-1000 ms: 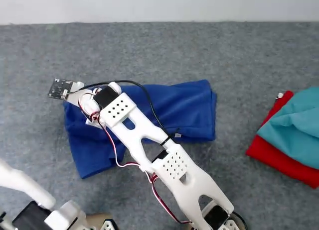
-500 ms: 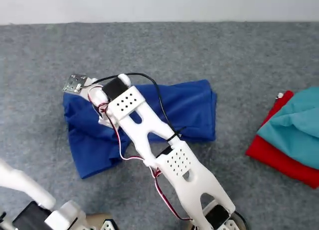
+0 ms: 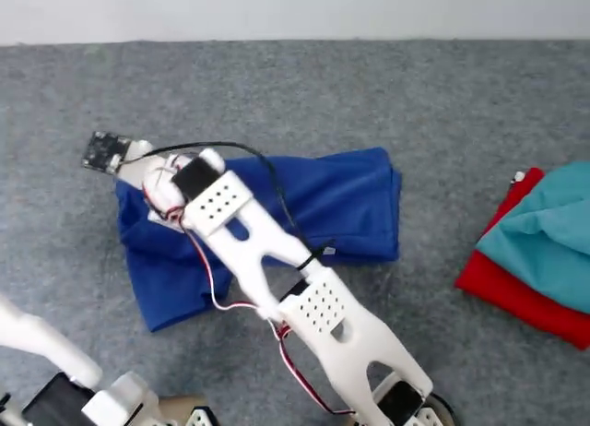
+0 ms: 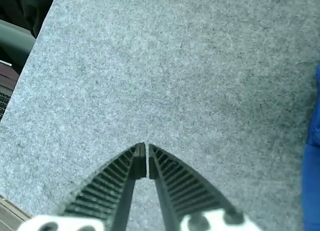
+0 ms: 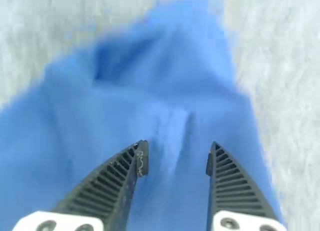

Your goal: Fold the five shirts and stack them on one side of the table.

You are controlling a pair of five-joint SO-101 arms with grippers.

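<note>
Blue shirt (image 3: 341, 205) rumpled mid-bench (image 3: 369, 94), beneath right end effector (image 5: 176, 153), released, fingers spread over cloth. Left end effector (image 4: 147, 153) clenched on nothing, over grey surface. Teal shirt (image 3: 553, 251) atop red shirt (image 3: 502, 283), well apart.

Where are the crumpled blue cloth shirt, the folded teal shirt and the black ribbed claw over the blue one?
Crumpled blue cloth shirt (image 3: 348, 203): high view, its smooth right half.
Folded teal shirt (image 3: 548, 234): high view, middle of its top.
Black ribbed right gripper (image 5: 178, 147): right wrist view, midway between its fingertips.
</note>
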